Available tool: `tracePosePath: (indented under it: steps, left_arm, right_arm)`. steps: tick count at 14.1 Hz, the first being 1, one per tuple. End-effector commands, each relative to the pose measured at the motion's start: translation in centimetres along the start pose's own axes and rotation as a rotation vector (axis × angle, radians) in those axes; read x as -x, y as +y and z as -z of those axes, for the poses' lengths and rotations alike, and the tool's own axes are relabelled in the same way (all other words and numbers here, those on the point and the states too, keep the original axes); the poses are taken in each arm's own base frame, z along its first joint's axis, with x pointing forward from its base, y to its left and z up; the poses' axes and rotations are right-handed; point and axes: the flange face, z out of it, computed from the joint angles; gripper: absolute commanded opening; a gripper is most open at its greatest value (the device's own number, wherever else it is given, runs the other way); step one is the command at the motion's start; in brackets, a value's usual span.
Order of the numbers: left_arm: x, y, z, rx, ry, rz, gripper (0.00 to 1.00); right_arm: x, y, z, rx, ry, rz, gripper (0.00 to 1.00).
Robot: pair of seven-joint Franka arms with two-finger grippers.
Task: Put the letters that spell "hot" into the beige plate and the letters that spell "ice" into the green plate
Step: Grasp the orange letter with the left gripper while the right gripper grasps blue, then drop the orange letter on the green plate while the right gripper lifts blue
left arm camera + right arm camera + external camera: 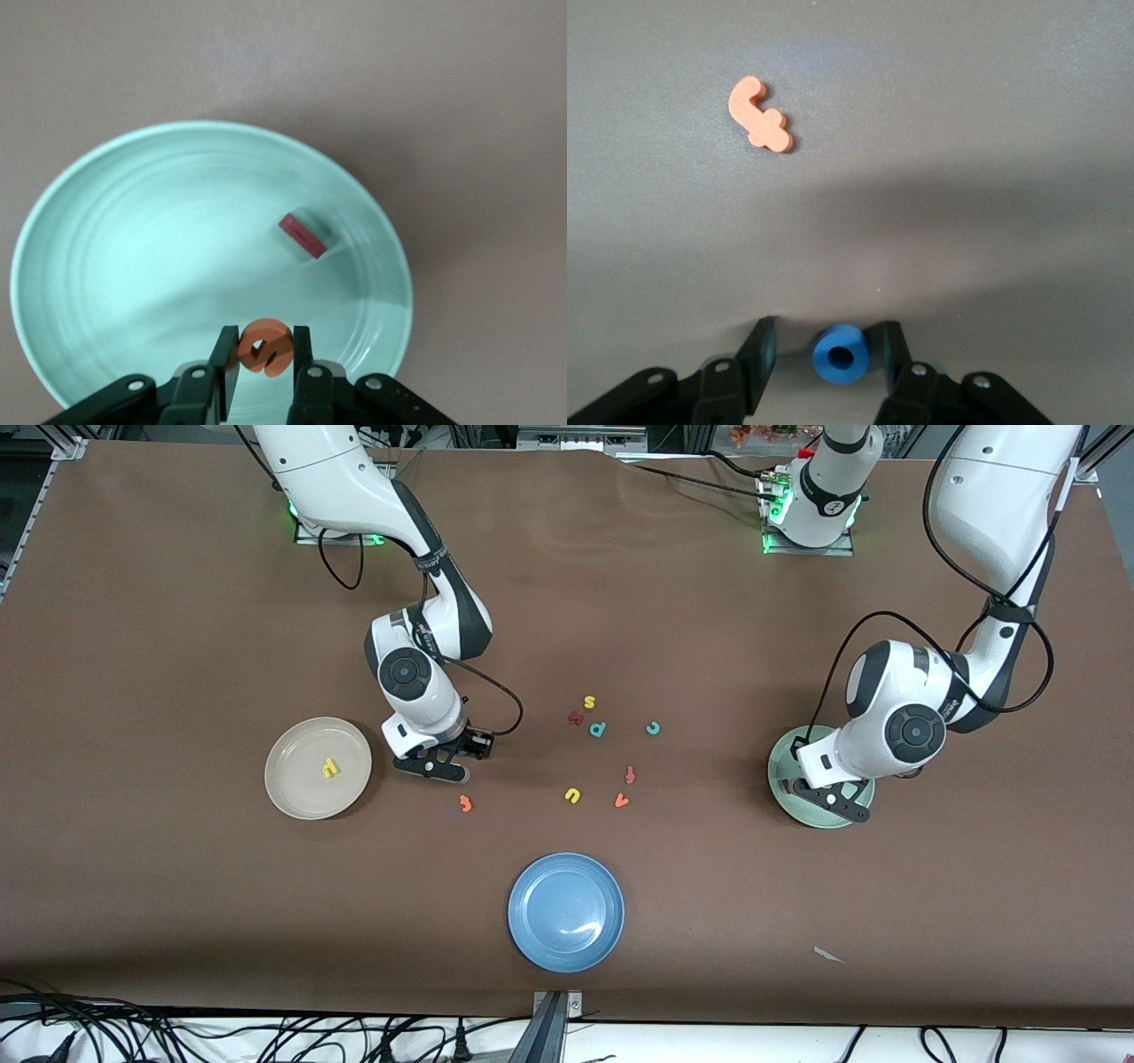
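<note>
My left gripper (265, 336) hangs over the green plate (106, 248), shut on the orange e (264, 347). The dark red i (303, 235) lies in that plate. In the front view the left gripper (833, 797) covers part of the green plate (778, 779). The teal c (653, 728) lies mid-table. My right gripper (826, 328) is down at the table beside the beige plate (301, 779), open, with the blue o (841, 355) between its fingers; one finger stands clear of it. The yellow h (330, 767) lies in the beige plate. The orange t (760, 115) lies close by on the table.
A blue plate (566, 911) sits nearest the front camera. Loose letters lie mid-table: a yellow s (588, 702), a dark red bent one (576, 717), a teal p (598, 729), a red hooked one (630, 775), a yellow u (572, 795) and an orange v (621, 801).
</note>
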Motion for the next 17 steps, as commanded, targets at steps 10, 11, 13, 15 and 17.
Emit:
tracePosePath:
  steps: [10, 11, 13, 15, 17]
  left_arm:
    - [-2.6, 9.4, 6.9, 0.003, 0.084, -0.097, 1.0]
    - [-3.3, 11.8, 7.0, 0.004, 0.089, -0.129, 1.0]
    - [-3.8, 17.2, 6.7, -0.005, 0.087, -0.141, 1.0]
    - [-4.1, 21.6, 5.7, -0.001, 0.085, -0.101, 1.0]
    - [-4.5, 26.4, 3.6, 0.005, 0.118, -0.126, 1.0]
  right_arm:
    - [0.3, 0.1, -0.6, 0.011, -0.029, -0.012, 0.39]
    - [0.3, 0.1, -0.6, 0.012, -0.031, -0.012, 0.38]
    - [0.3, 0.1, -0.6, 0.012, -0.031, -0.01, 0.35]
    - [0.3, 0.1, -0.6, 0.012, -0.031, -0.01, 0.34]
    - [0.4, 0.1, -0.7, 0.013, -0.032, -0.007, 0.31]
